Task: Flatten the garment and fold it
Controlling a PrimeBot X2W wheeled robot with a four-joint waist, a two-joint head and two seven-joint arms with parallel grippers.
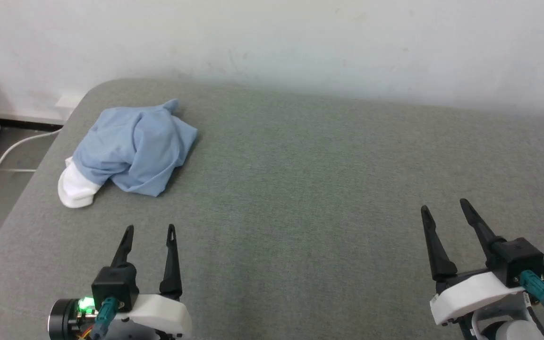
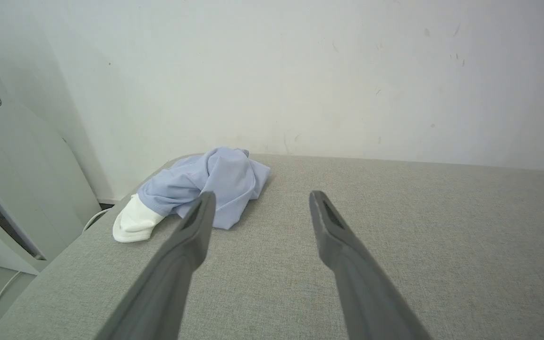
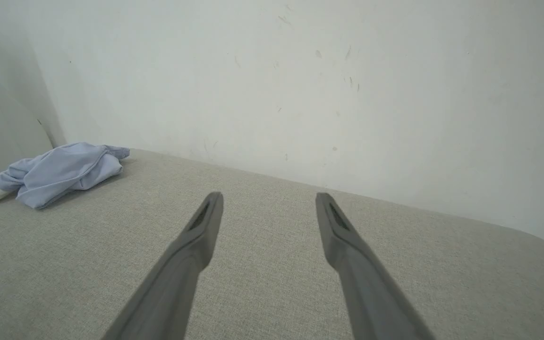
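Observation:
The garment [image 1: 135,146], light blue with a white part sticking out at its near left end, lies crumpled in a heap at the far left of the grey-green padded surface [image 1: 310,189]. It also lies ahead and left in the left wrist view, garment [image 2: 210,182], and far left in the right wrist view, garment [image 3: 59,172]. My left gripper [image 1: 150,229] hovers open near the front edge, short of the heap, with nothing between its fingers. My right gripper [image 1: 444,206] stands open at the lower right, far from the cloth, also empty.
A white wall [image 1: 300,42] runs along the back of the surface. The surface's rounded left edge drops to a floor with a white cable [image 1: 17,146]. A pale appliance panel [image 2: 12,189] stands left of the surface.

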